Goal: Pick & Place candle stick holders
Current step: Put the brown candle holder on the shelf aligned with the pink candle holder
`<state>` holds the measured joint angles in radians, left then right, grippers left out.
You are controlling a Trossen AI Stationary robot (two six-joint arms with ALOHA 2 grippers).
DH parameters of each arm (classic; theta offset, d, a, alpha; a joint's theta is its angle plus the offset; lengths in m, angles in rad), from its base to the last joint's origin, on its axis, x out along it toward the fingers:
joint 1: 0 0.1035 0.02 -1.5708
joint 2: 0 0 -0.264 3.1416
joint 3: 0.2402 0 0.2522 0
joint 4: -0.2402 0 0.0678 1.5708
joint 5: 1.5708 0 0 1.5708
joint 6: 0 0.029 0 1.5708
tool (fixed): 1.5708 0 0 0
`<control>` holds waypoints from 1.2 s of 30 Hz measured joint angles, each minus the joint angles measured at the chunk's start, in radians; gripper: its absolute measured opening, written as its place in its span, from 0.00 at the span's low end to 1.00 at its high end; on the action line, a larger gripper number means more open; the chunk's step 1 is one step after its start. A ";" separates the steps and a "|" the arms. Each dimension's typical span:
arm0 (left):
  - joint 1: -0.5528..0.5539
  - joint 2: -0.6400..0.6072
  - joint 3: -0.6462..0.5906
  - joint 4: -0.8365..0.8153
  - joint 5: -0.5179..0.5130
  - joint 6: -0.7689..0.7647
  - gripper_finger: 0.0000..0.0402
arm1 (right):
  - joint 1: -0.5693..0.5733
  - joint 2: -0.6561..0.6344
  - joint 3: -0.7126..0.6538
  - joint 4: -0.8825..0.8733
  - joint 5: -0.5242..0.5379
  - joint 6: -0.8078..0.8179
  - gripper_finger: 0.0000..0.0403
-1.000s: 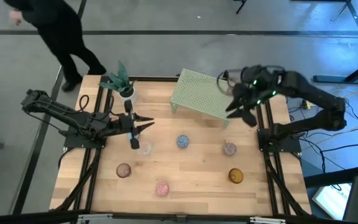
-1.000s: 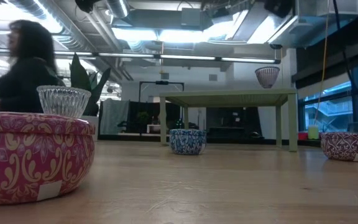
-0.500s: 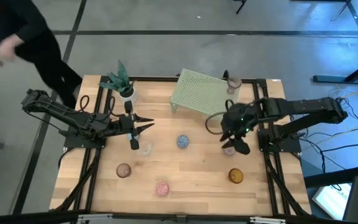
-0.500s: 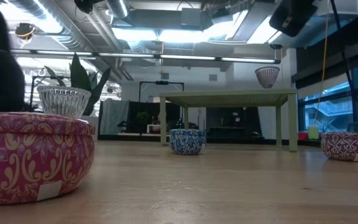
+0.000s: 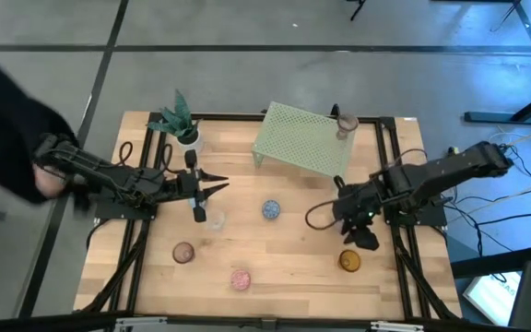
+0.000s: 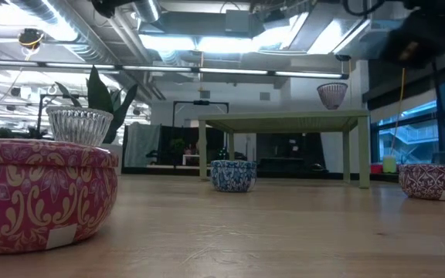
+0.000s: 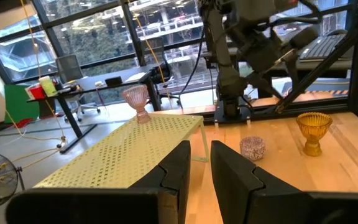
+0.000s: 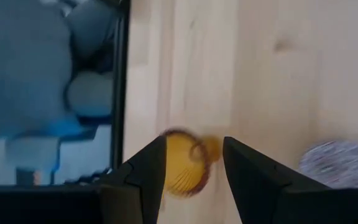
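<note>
I centre my right gripper (image 8: 191,163), jaws apart and empty, over the amber holder (image 8: 185,168); left gripper (image 7: 194,163), nearly together, waits.

On the wooden table (image 5: 275,267), the right gripper (image 5: 361,236) hangs over the amber candle stick holder, just beside the purple holder. The left gripper (image 5: 218,186) waits near the potted plant (image 5: 179,120), above a clear holder (image 5: 215,219). A pink holder (image 5: 345,124) stands on the green rack (image 5: 298,138); blue (image 5: 271,210), brownish (image 5: 183,252) and pink-patterned (image 5: 240,278) holders sit apart.
</note>
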<state>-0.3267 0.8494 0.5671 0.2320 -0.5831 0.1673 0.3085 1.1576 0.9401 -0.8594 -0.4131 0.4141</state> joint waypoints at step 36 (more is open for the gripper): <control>0.000 0.000 0.000 -0.004 0.000 0.003 0.15 | 0.252 0.080 -0.181 0.146 0.229 0.210 0.40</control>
<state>-0.3267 0.8494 0.5671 0.2276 -0.5835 0.1699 0.5605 1.2375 0.7589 -0.7137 -0.1836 0.6241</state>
